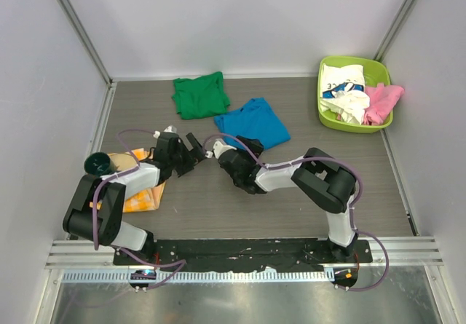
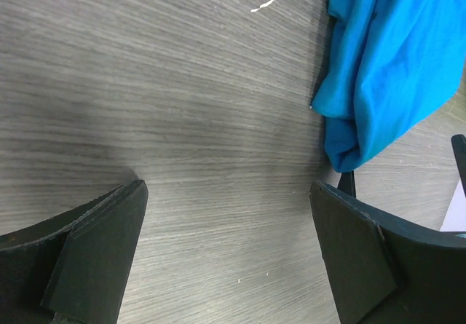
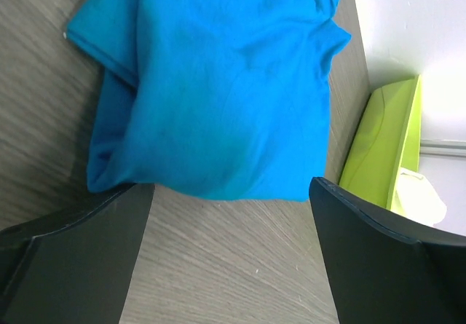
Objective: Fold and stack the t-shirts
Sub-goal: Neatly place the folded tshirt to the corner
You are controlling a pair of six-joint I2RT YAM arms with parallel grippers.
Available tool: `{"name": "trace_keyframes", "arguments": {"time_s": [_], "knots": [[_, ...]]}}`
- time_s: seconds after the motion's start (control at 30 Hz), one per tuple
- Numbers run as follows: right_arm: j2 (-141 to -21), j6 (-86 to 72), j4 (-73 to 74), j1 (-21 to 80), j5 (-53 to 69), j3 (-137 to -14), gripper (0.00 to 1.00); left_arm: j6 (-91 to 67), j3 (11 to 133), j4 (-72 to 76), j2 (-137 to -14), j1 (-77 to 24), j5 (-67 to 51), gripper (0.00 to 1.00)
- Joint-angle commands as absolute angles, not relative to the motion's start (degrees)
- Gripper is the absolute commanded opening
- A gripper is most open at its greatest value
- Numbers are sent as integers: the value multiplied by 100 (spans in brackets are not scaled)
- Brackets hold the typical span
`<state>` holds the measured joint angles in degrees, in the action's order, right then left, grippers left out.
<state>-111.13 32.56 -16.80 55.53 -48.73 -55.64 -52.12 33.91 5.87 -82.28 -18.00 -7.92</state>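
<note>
A folded bright blue t-shirt [image 1: 256, 122] lies mid-table, with a folded green t-shirt [image 1: 198, 95] behind it to the left. A white printed t-shirt [image 1: 345, 91] and a pink one [image 1: 381, 102] are heaped in the lime basket [image 1: 325, 108]. My right gripper [image 1: 237, 148] stands open just in front of the blue t-shirt [image 3: 226, 84], the near hem level with its fingertips [image 3: 231, 190] and only table between them. My left gripper [image 1: 195, 149] hangs open over bare table [image 2: 227, 193], left of the blue t-shirt [image 2: 386, 69].
An orange-yellow checked cloth [image 1: 142, 196] lies under the left arm at the table's left side, with a dark teal cup [image 1: 96, 165] beside it. The lime basket [image 3: 375, 142] stands at the back right. Grey walls close in the table on three sides.
</note>
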Motion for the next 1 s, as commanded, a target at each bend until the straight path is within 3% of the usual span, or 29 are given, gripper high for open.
{"name": "trace_keyframes", "arguments": {"time_s": [0.0,0.07,0.17,0.2,0.27,0.37,0.63,0.97], "knots": [[-11531,2962,-1538,5423,-4324,-5721,91,-5142,3524,773,-8464,-1714,-896,100],[-11627,2918,-1442,5362,-4263,-5844,84,-5142,3542,800,-8551,-1670,-940,100],[-11654,2786,-1213,5248,-4140,-5950,63,-5133,3542,800,-8561,-1635,-967,100],[-11646,2777,-1178,5238,-4131,-5950,49,-5115,3542,800,-8569,-1626,-967,100],[-11637,2760,-1169,5229,-4201,-5941,35,-5115,3542,791,-8569,-1608,-993,100],[-11575,2655,-1003,5229,-4262,-5950,2,-5133,3542,809,-8578,-1582,-1011,100],[-11031,2461,-827,5229,-4210,-5835,1,-5658,3762,1335,-9078,-1608,-1607,100],[-10275,2461,-325,5300,-4069,-5994,1,-7370,3498,3636,-10010,-1837,-2452,100]]}}
